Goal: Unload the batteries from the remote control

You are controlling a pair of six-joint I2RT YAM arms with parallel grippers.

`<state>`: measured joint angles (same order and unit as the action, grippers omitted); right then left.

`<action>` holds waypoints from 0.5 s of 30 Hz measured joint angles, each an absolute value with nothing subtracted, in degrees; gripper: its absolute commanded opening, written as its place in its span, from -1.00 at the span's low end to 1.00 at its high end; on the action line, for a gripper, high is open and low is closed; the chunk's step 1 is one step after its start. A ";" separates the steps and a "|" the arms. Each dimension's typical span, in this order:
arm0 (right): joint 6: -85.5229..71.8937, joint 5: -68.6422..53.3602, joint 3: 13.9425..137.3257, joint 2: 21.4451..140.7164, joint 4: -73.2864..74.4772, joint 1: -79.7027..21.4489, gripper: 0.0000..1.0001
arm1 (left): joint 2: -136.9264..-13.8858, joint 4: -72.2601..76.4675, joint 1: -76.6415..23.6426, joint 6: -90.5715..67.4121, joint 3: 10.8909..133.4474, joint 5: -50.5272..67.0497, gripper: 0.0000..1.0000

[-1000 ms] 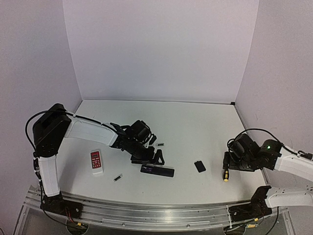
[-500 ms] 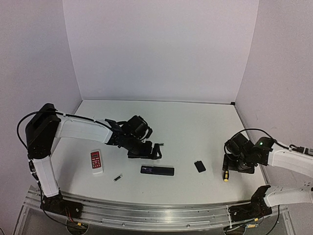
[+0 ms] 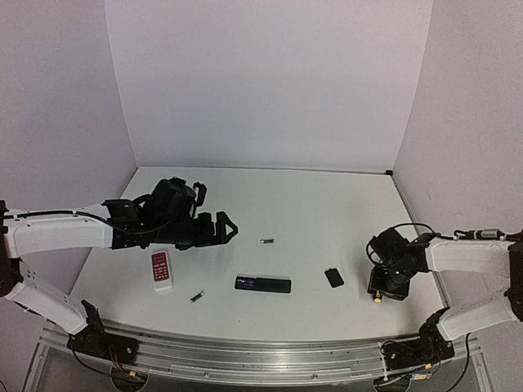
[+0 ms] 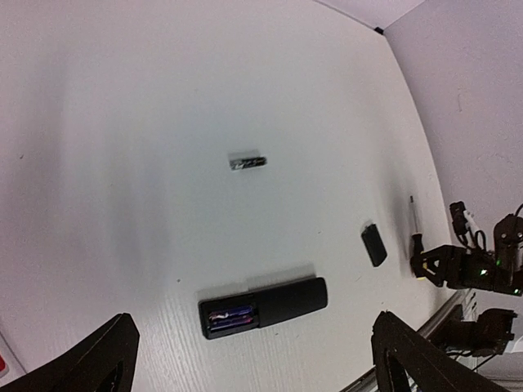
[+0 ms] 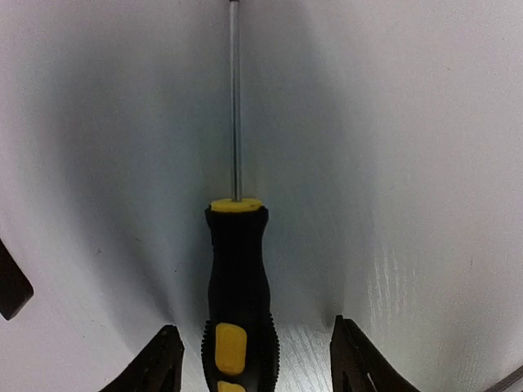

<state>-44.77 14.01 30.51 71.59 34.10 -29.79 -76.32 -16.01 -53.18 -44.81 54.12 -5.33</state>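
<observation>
A black remote control [image 3: 263, 284] lies at the front centre, back up, its compartment open at the left end. Inside it sit two batteries [image 4: 230, 317] with purplish wrap. One loose battery [image 3: 266, 241] lies beyond the remote, and another [image 3: 197, 296] lies to its front left. My left gripper [image 3: 214, 227] hangs open and empty, left of and behind the remote. My right gripper [image 3: 382, 286] is low over the yellow-and-black screwdriver [image 5: 237, 278]. Its fingers straddle the handle with gaps on both sides.
A white and red remote [image 3: 161, 269] lies at the front left. The small black cover [image 3: 333, 278] rests between the black remote and the right gripper. Walls close off the back and both sides, and a metal rail [image 3: 261, 355] runs along the near edge.
My left arm has drawn back to the left, away from the black remote, still open. The right gripper has shifted slightly left over the screwdriver handle.
</observation>
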 measured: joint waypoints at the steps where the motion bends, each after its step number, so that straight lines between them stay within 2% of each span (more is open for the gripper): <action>1: -44.80 13.60 30.50 72.73 33.45 -29.66 -0.17 | -76.14 -16.12 -53.19 -45.42 52.80 -5.44 1.00; 8: -45.70 14.61 31.37 75.82 31.34 -29.28 -1.00 | -73.44 -16.95 -53.19 -48.69 48.07 -6.22 0.99; 15: -42.25 14.38 31.18 71.95 32.22 -29.28 -1.00 | -70.89 -16.09 -53.17 -48.87 47.87 -5.33 0.99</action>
